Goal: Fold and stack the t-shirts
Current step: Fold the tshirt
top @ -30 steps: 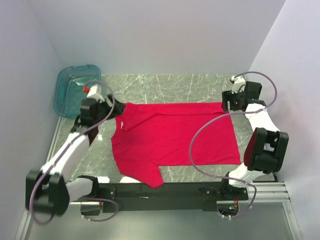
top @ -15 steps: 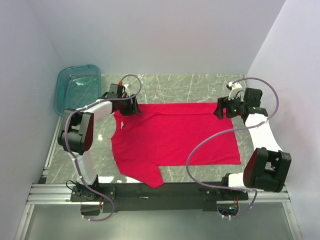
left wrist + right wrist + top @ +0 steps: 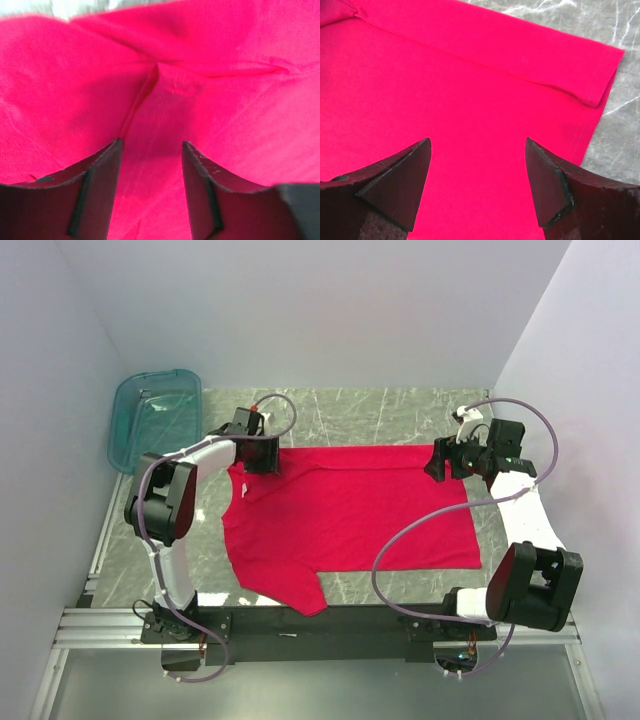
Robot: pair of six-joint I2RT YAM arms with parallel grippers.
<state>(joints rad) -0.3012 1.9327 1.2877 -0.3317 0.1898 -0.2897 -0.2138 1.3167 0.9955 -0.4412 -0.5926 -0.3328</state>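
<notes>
The red t-shirt (image 3: 345, 510) lies spread flat on the marble table, its neck end to the left and its hem to the right. My left gripper (image 3: 268, 458) is down over the shirt's far left part, near the shoulder. In the left wrist view its jaws (image 3: 151, 142) stand apart, with a seam of the t-shirt (image 3: 240, 115) running between them and wrinkled cloth beyond. My right gripper (image 3: 440, 462) is over the far right corner. In the right wrist view it (image 3: 477, 141) is open well above flat t-shirt cloth (image 3: 470, 75), with the hem edge to the right.
A translucent teal tub (image 3: 153, 418) stands at the far left corner of the table (image 3: 350, 410). White walls close in on the left, back and right. The arms' black base rail (image 3: 330, 625) runs along the near edge. Bare marble (image 3: 620, 135) shows past the hem.
My left arm has come down over the shirt's far left part, and its jaws have narrowed. My right gripper has shifted a little left over the far right corner.
</notes>
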